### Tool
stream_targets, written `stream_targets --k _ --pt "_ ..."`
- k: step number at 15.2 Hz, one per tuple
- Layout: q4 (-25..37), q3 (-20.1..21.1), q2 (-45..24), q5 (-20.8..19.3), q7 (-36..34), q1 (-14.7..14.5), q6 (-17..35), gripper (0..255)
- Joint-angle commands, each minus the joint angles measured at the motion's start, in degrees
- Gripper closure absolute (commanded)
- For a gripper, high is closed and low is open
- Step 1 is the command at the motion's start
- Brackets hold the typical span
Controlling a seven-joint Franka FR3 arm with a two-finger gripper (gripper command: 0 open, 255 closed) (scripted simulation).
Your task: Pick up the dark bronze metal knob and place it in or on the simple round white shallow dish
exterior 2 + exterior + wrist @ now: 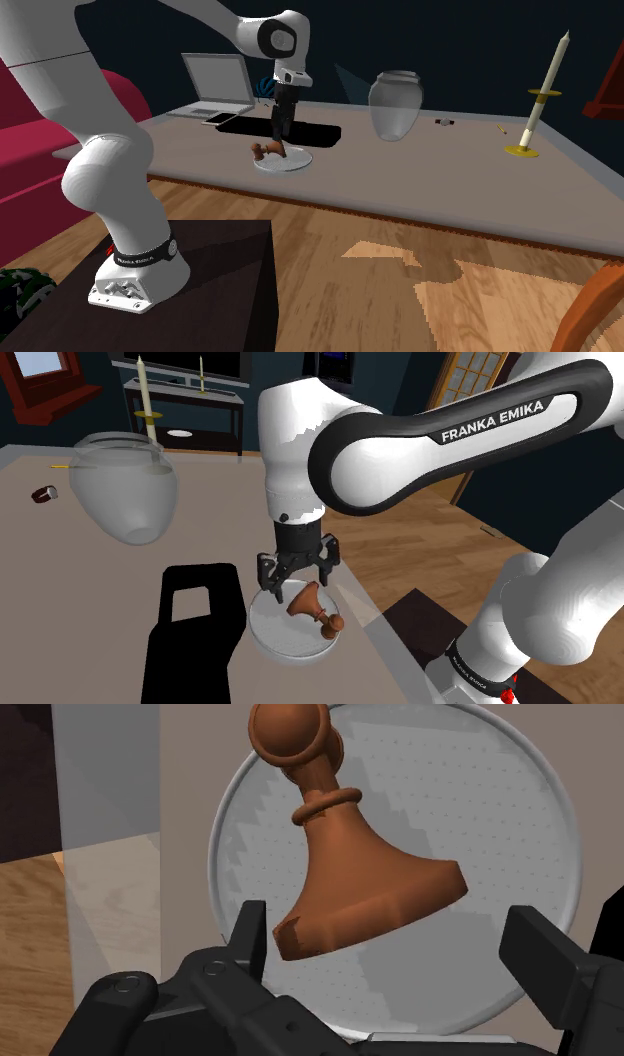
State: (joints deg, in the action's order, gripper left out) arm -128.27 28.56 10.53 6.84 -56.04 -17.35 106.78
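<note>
Knob [313, 608] in dish [273, 638], tool [298, 582] above

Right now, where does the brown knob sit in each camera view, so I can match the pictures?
Shoulder view: the knob lies tipped over in the round dish, low and central, just under the open gripper.
Second exterior view: the knob is left of centre, in the dish below the gripper.
Wrist view: the knob lies ahead of the gripper.
Shared landmark: the dish.
</note>
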Motion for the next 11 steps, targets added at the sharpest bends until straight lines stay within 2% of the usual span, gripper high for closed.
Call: stream_targets --k 1,5,11 --pt "0.00 0.00 0.00 0.00 0.00 0.00 0.00 0" --pt "7.10 -0.49 0.22 -0.35 -0.10 0.32 -7.30 0" --pt "7.10 -0.49 0.22 -0.35 -0.10 0.32 -7.30 0"
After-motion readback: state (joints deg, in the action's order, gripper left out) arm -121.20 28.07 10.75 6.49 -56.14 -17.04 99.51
